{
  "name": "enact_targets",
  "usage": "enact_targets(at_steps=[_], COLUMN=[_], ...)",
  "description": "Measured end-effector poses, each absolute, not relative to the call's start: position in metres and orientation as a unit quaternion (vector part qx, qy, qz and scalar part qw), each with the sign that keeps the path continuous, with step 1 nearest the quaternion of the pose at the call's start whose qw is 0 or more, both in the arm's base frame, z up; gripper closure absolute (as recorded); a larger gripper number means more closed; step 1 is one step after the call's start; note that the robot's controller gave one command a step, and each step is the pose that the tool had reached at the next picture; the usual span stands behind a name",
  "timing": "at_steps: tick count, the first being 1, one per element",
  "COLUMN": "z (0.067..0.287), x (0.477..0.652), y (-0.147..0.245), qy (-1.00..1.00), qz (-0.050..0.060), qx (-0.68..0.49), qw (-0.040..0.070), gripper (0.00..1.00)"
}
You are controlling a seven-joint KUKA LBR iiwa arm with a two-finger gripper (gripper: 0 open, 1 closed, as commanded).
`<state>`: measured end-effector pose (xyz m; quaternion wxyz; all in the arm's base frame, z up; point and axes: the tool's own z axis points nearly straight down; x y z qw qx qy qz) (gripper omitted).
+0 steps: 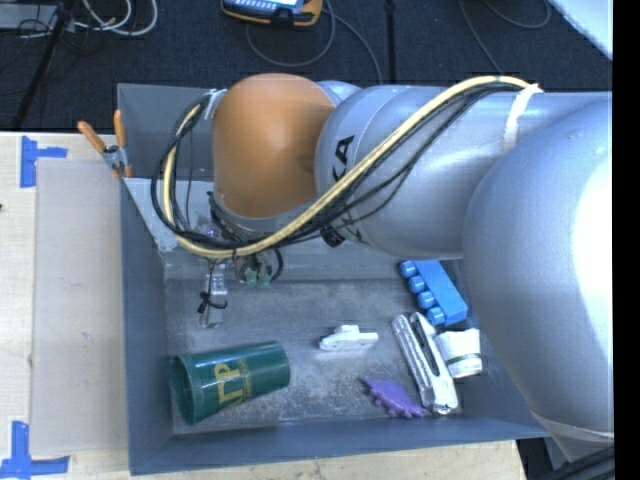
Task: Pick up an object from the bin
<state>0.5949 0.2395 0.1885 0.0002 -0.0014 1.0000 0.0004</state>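
Note:
My gripper [211, 301] hangs under the arm's wrist over the bare floor in the left half of the bin, with nothing seen in it. A dark green cup [228, 380] with yellow lettering lies on its side just in front of the gripper, near the bin's front left corner. A small white plastic piece [348, 339] lies on the floor to the gripper's right, near the middle of the bin.
At the front right lie a small purple toothed piece [392, 397] and a silver and white hand tool [430, 360]. A blue studded brick [433, 291] sits behind them by the arm. The arm covers the back and right of the bin.

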Motion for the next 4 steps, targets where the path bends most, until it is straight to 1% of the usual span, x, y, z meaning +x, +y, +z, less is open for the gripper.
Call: enact_targets(at_steps=[1, 2, 3, 4], z=[0.181, 0.18, 0.121, 0.103], x=[0.586, 0.595, 0.549, 0.53], y=[0.24, 0.242, 0.24, 0.241], qy=[1.0, 0.997, 0.992, 0.993], qz=[-0.003, 0.002, 0.0, 0.001], qx=[-0.018, -0.08, -0.127, -0.117], qw=[-0.008, 0.008, -0.003, 0.001], gripper=[0.0, 0.0, 0.0, 0.0])
